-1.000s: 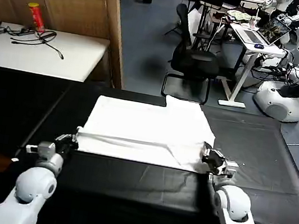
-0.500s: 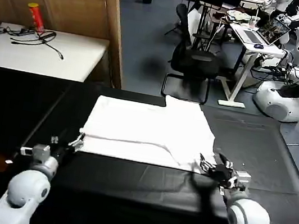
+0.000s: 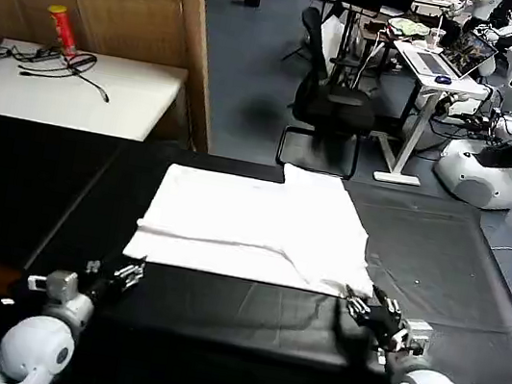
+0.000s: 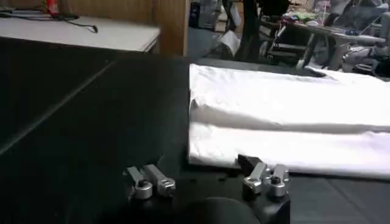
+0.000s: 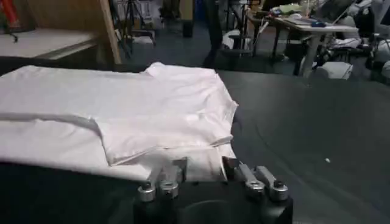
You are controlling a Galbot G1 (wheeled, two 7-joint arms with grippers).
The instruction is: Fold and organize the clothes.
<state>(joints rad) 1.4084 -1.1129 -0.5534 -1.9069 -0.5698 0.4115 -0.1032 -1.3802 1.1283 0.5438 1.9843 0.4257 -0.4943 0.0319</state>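
A first fold appears to be done, and more is judged to be left. The T-shirt [image 3: 255, 226] is laid flat on the black table [image 3: 441, 251], near its middle. Its near part is doubled over, so that a long crease is seen across the cloth from the left edge toward the right. On the right side a sleeve-like flap is turned in over the body. The shape is a broad rectangle, wider than deep, and no print is to be seen on the upper face. Further folds, probably from the sides, are judged to be needed before a compact bundle is reached.

At the left, the left claw [image 3: 123, 275] is held low over the table, at the shirt's near left corner and closing on the cloth edge. In the left wrist view the left claw [image 4: 207, 181] is seen with the shirt's corner between its metal fingers.

The shirt is of soft white cotton, matt and thin, with gentle wrinkles along the folded edges. The table cover is dark, smooth cloth with faint creases.

At the right, the right claw [image 3: 372, 310] is at the shirt's near right corner, its fingers around the cloth. It is likewise seen with cloth between its fingers in the right wrist view [image 5: 201, 178].
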